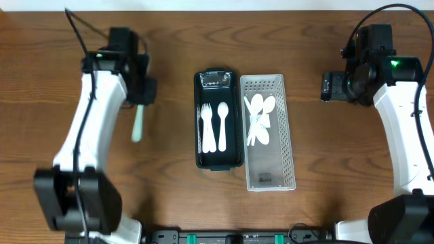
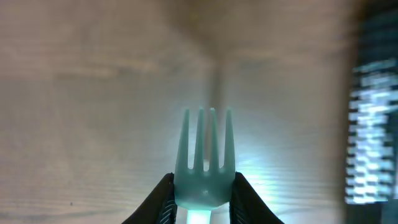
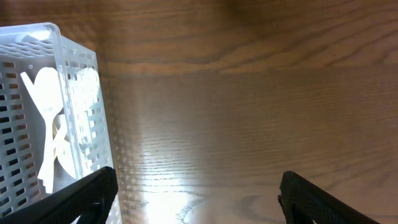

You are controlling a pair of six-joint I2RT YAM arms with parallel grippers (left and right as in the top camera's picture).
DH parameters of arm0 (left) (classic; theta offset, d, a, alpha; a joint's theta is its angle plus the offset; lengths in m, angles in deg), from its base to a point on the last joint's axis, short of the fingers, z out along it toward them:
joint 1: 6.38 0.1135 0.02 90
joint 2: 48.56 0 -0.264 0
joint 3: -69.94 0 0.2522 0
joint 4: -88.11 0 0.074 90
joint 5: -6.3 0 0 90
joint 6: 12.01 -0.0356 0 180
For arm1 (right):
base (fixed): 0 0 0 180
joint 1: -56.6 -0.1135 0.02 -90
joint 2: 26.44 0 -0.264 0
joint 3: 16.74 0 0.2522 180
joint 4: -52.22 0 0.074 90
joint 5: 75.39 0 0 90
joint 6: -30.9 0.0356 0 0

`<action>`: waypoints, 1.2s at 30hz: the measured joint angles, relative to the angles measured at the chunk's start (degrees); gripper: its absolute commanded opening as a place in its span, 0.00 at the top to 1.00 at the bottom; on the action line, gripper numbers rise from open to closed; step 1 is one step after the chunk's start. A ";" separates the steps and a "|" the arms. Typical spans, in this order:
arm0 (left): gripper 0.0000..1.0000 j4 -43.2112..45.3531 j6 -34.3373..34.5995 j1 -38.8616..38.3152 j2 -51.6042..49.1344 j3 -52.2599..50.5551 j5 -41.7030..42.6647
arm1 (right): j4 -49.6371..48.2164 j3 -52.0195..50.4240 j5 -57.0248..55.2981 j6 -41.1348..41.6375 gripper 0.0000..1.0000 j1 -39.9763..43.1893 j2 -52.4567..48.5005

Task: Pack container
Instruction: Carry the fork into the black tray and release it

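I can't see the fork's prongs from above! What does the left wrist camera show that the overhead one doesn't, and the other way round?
Only left wrist: the green fork's four tines, up close, pinched in the left gripper. Only overhead, clearly: the black container holding a white fork and white spoon, the white basket of spoons, the right gripper. Both: the green fork and the wooden table.

The left gripper (image 2: 203, 188) is being held closed on a pale green fork (image 2: 205, 165) (fingers pinching its neck), with the left arm being extended forward. The right gripper (image 3: 196, 193) is being held with its fingers spread wide.
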 measured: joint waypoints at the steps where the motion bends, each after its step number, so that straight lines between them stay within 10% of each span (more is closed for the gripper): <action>1: 0.94 0.11 1.25 -1.38 1.09 0.50 0.02 | 0.00 0.00 0.00 0.00 0.12 0.00 0.00; 11: 0.94 8.13 22.01 -18.93 2.91 1.64 0.24 | -0.15 0.00 0.00 0.00 0.12 0.00 0.00; 23: 0.94 10.97 27.91 -23.52 -11.02 1.66 0.22 | 0.59 -0.02 0.00 0.00 0.13 0.00 0.00; 30: 0.55 10.45 28.39 -23.52 -15.12 1.64 0.22 | 1.14 -0.02 0.63 -0.02 0.16 0.00 0.00; 36: 0.52 10.23 28.59 -23.52 -15.12 1.64 0.24 | 0.55 -1.81 2.45 -0.09 0.27 -0.02 0.00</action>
